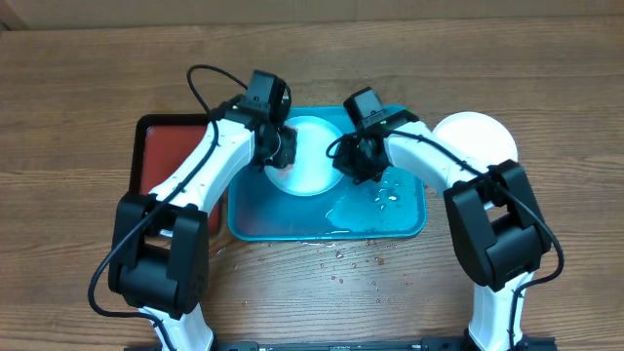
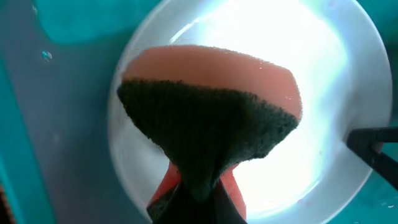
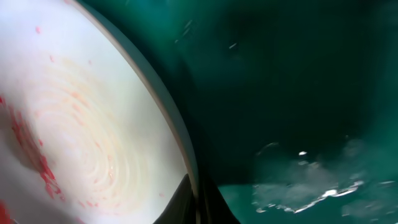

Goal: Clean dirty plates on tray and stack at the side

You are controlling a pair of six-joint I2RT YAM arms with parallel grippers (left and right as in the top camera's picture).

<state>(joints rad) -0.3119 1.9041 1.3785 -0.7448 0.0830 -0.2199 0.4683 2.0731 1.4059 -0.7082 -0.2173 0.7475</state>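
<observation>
A pale blue plate (image 1: 314,164) lies on the wet turquoise tray (image 1: 292,226). My left gripper (image 1: 278,154) is shut on a pink sponge with a dark green scouring face (image 2: 205,112) and presses it onto the plate's (image 2: 323,74) left part. My right gripper (image 1: 349,161) is shut on the plate's right rim; in the right wrist view the rim sits between the fingers (image 3: 198,202), and the plate (image 3: 93,124) carries red smears. A white plate (image 1: 480,136) lies on the table right of the tray. The yellow-green rimmed plate is not in view.
A red black-rimmed tray (image 1: 166,161) lies left of the turquoise one, under my left arm. A water puddle (image 1: 380,200) covers the tray's right part (image 3: 311,186). Drops speckle the wooden table (image 1: 341,258) in front of the tray.
</observation>
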